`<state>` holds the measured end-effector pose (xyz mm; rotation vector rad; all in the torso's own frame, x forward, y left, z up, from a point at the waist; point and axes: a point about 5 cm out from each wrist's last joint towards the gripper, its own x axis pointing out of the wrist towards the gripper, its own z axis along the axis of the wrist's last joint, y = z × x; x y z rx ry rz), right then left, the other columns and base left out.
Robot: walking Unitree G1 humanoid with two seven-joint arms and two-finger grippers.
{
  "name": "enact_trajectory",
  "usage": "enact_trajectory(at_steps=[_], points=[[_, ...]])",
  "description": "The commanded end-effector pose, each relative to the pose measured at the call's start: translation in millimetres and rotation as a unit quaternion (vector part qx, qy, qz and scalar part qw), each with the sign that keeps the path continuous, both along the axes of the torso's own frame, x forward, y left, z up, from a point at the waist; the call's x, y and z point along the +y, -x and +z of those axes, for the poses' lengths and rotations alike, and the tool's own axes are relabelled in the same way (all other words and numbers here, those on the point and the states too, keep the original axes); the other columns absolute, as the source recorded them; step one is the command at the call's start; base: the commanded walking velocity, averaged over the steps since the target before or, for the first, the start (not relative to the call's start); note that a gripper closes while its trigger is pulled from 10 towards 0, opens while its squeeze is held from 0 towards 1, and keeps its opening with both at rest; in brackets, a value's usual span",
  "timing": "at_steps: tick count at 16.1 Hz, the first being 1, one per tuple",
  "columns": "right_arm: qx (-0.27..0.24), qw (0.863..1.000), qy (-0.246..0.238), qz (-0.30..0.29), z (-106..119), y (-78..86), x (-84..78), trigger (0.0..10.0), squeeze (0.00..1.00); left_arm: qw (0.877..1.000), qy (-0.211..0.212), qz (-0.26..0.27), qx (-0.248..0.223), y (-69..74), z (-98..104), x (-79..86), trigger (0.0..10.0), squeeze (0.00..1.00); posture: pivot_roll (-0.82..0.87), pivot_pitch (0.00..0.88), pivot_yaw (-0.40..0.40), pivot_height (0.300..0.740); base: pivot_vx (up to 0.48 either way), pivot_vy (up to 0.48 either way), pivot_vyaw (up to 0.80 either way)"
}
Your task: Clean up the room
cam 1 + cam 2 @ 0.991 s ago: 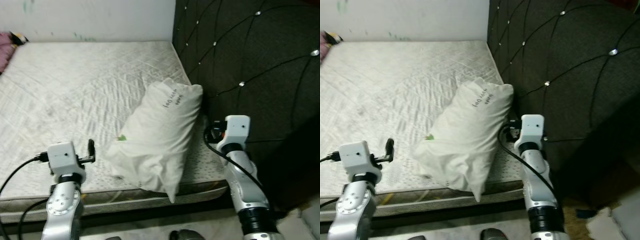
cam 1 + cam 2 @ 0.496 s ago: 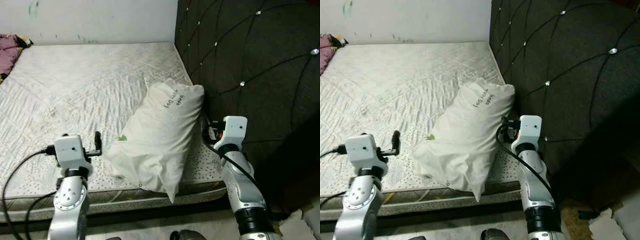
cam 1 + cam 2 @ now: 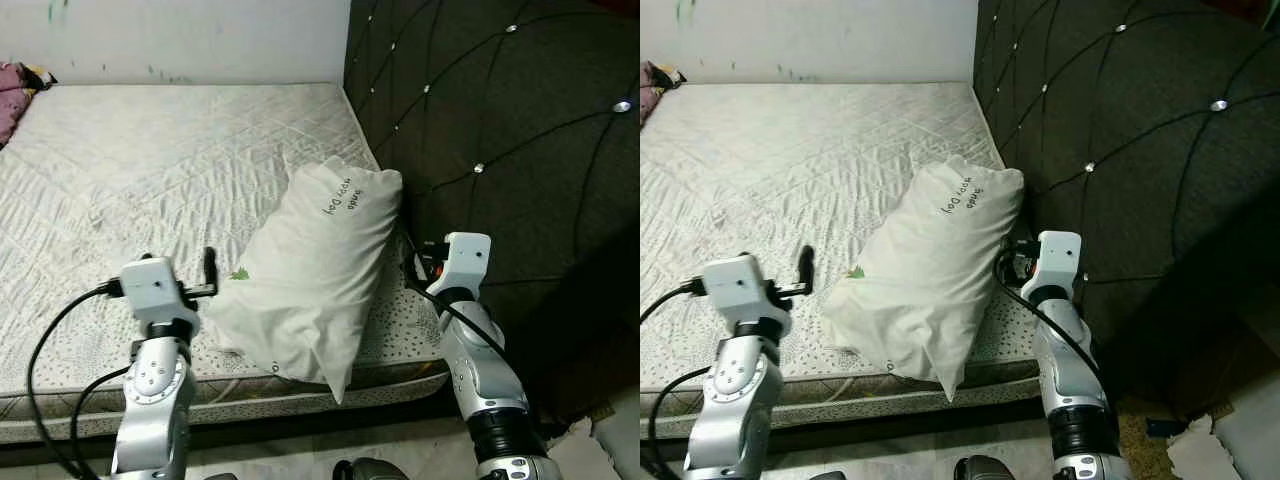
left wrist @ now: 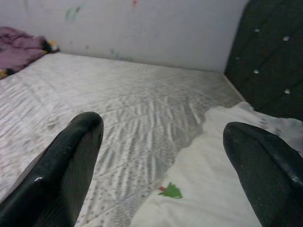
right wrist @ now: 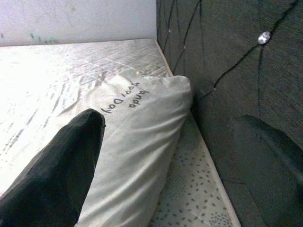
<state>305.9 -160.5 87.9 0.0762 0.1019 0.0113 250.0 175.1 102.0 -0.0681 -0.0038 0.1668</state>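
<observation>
A white pillow (image 3: 315, 260) with dark lettering lies at the right end of the bare quilted mattress (image 3: 150, 160), its top end leaning against the dark headboard (image 3: 500, 110). My left gripper (image 3: 208, 272) hovers just left of the pillow's lower end; in the left wrist view its fingers (image 4: 71, 156) are spread wide and open, the pillow (image 4: 227, 189) and its small green mark ahead. My right gripper (image 3: 412, 262) sits between the pillow and the headboard, open, with one finger (image 5: 61, 170) over the pillow (image 5: 137, 127) and the other beside the headboard.
A purple cloth (image 3: 10, 85) lies at the mattress's far left corner by the white wall (image 3: 180, 35). The tufted headboard closes off the right side. Scraps of paper (image 3: 1200, 450) lie on the floor at the lower right.
My left gripper has moved right and forward, closer to the pillow's lower end. The right arm and the pillow have hardly shifted; the camera swayed slightly.
</observation>
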Motion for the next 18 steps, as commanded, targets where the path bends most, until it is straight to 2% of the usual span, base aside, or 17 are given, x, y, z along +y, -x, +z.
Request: enact_trajectory(at_steps=[1, 8, 13, 15, 18], points=[[0.003, 1.000, -0.003, 0.004, 1.2, -1.8, 0.7, 10.0, 0.00, 1.000, 0.005, 0.006, -0.001, 1.5, -0.3, 0.1, 10.0, 0.00, 0.04, 0.000, -0.041, 0.740, 0.000, 0.000, 0.00], [-0.005, 1.000, -0.010, 0.015, 7.6, -3.2, 1.4, 10.0, 0.00, 1.000, 0.023, 0.006, -0.003, 0.2, 2.7, -0.7, 10.0, 0.00, 0.04, 0.000, -0.049, 0.740, 0.000, 0.000, 0.00], [-0.008, 1.000, -0.006, 0.024, 10.1, -4.1, 2.4, 10.0, 0.00, 0.999, 0.024, 0.031, -0.007, 0.3, 5.0, 1.9, 10.0, 0.00, 0.04, 0.012, -0.058, 0.740, 0.000, 0.000, 0.00], [-0.012, 0.999, 0.002, 0.036, 11.5, -4.0, 5.7, 10.0, 0.00, 0.999, 0.024, 0.016, -0.014, 2.3, 6.6, 1.3, 10.0, 0.00, 0.04, 0.015, -0.063, 0.740, 0.000, 0.000, 0.00], [-0.011, 0.999, 0.007, 0.042, 10.4, -3.9, 6.0, 10.0, 0.00, 0.999, 0.026, 0.011, -0.016, 2.6, 6.4, -0.5, 10.0, 0.00, 0.04, 0.009, -0.068, 0.740, 0.301, 0.000, 0.00]])
